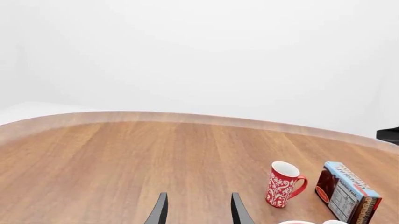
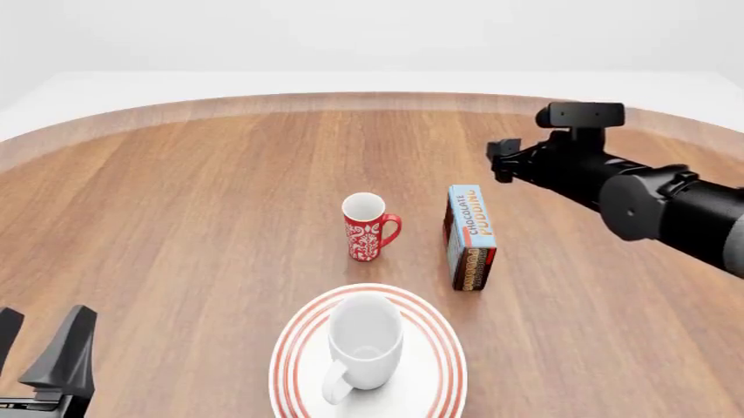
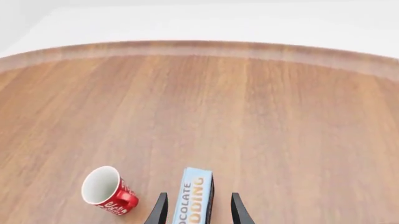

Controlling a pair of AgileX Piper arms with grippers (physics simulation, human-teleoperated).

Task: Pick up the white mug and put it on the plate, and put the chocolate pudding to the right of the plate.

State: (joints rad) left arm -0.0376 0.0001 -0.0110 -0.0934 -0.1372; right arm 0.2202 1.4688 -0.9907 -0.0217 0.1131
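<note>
white mug (image 2: 366,344) sits on plate (image 2: 436,335); chocolate pudding (image 2: 470,237) stands behind.

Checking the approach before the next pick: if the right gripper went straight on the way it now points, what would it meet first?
Most likely the chocolate pudding: in the right wrist view it lies between the open fingers of the right gripper. Depth is unclear; it may pass just above.

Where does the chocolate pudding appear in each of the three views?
Front view: chocolate pudding stands right of centre, beyond the plate's right edge.
Left wrist view: near the frame's lower right corner.
Right wrist view: at the frame's lower edge, in line with the hand's gap.
Shared landmark: the red mug beside it.
</note>
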